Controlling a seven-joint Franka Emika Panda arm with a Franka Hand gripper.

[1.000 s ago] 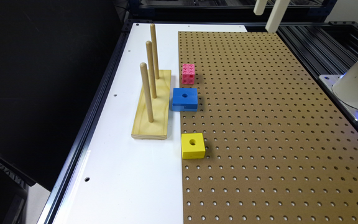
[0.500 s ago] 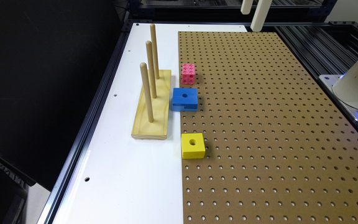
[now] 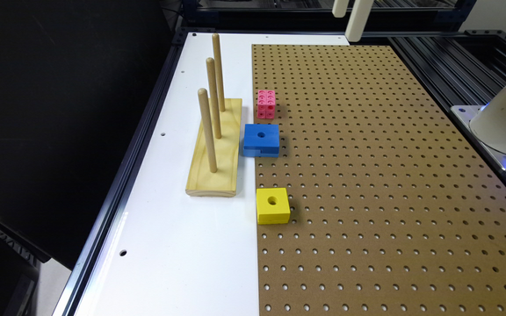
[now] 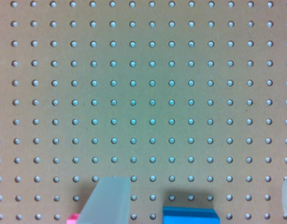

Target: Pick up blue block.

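The blue block [image 3: 261,139] lies flat on the brown pegboard's [image 3: 367,175] edge beside the wooden peg stand, hole up and a notch in its near side. In the wrist view a strip of the blue block [image 4: 190,215] shows at the frame's edge. My gripper [image 3: 350,17] hangs high over the far end of the board, well beyond the block and toward the exterior view's right of it. In the wrist view my gripper [image 4: 199,186] is open, its translucent fingers [image 4: 108,200] wide apart with nothing between them.
A small pink studded cube [image 3: 266,104] sits just beyond the blue block, and a yellow block [image 3: 272,205] with a hole lies nearer. The wooden stand [image 3: 215,149] with three upright pegs rests on the white table. The robot base [image 3: 505,118] is at the exterior view's right.
My gripper has shifted toward the exterior view's left along the far end of the board. The blocks and stand have not moved.
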